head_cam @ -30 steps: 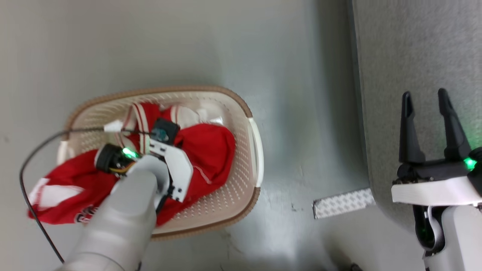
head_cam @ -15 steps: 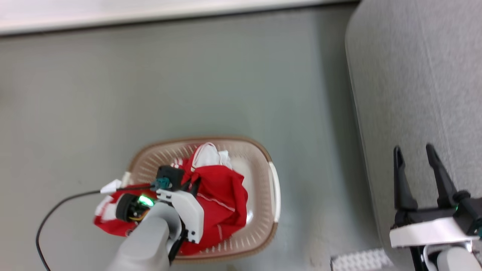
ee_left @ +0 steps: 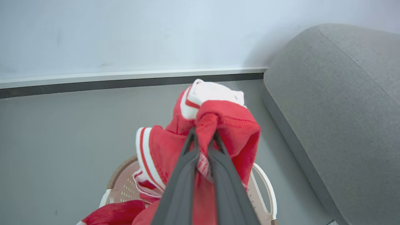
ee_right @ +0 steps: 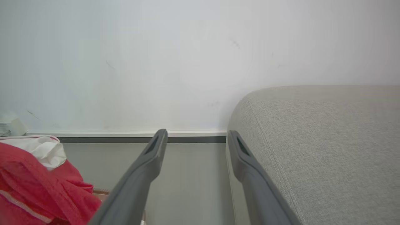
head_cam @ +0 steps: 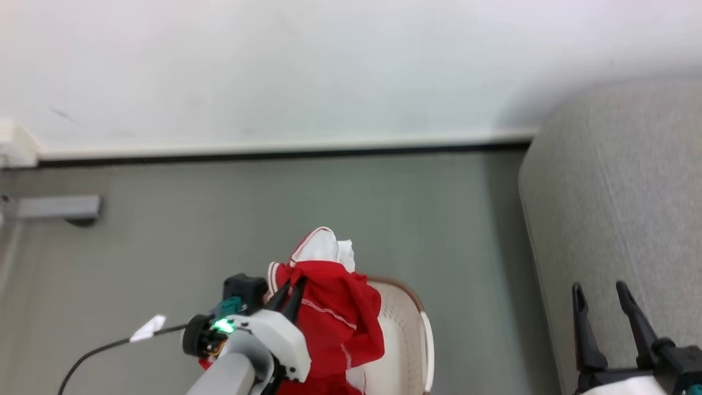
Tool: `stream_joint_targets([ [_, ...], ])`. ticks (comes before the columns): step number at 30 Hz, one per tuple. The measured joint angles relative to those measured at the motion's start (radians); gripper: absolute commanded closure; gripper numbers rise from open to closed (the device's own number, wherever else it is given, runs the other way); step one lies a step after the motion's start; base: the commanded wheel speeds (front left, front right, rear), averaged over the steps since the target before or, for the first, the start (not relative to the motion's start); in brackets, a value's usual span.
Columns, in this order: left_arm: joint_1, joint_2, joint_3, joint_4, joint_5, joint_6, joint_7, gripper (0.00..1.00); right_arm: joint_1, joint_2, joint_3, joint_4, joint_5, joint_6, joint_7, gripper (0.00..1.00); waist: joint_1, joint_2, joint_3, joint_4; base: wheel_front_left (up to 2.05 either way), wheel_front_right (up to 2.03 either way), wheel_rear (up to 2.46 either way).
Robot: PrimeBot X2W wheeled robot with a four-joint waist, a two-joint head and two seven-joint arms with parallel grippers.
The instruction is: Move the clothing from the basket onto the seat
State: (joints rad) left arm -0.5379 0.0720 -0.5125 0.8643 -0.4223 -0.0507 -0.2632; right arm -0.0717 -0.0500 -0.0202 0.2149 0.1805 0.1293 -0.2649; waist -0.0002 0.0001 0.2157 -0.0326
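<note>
L gripper [head_cam: 294, 285] clamped on jersey [head_cam: 340, 318] | vs 1 s ago: bunch now lifted above basket [head_cam: 403, 329], tail dangling in | R gripper [head_cam: 598, 286] spread, empty, by sofa [head_cam: 620, 192] | lift looks done, carry to sofa next

Head view: from above, tilted forward and down across the floor [head_cam: 329, 219] to the wall [head_cam: 329, 66] and skirting [head_cam: 274, 148], with the sofa [head_cam: 620, 192] at right. Left wrist view: close along the left tool [ee_left: 203, 134], the jersey [ee_left: 228, 118] right before the lens and the basket [ee_left: 265, 190] beneath. Right wrist view: low and level along the right tool [ee_right: 197, 137], facing the wall. All three share wall, skirting and sofa.
</note>
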Motion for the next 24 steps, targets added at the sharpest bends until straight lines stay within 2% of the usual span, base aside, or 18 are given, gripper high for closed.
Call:
stream_joint_targets([
  [12, 0.233, 0.075, 0.058, -0.324, -0.034, 0.062, -0.001, 1.00, 0.101, 0.000, 0.003, 0.020, -0.002, 0.000, 0.000, 0.00, -0.0001, 0.0000, -0.180, 0.034, 0.00, 0.00, 0.00],
  [24, 0.343, 0.132, 0.074, -0.460, -0.046, 0.107, 0.040, 1.00, 0.132, 0.000, 0.013, 0.021, -0.011, 0.000, 0.000, 0.00, 0.0001, -0.0001, -0.242, 0.039, 0.00, 0.00, 0.00],
])
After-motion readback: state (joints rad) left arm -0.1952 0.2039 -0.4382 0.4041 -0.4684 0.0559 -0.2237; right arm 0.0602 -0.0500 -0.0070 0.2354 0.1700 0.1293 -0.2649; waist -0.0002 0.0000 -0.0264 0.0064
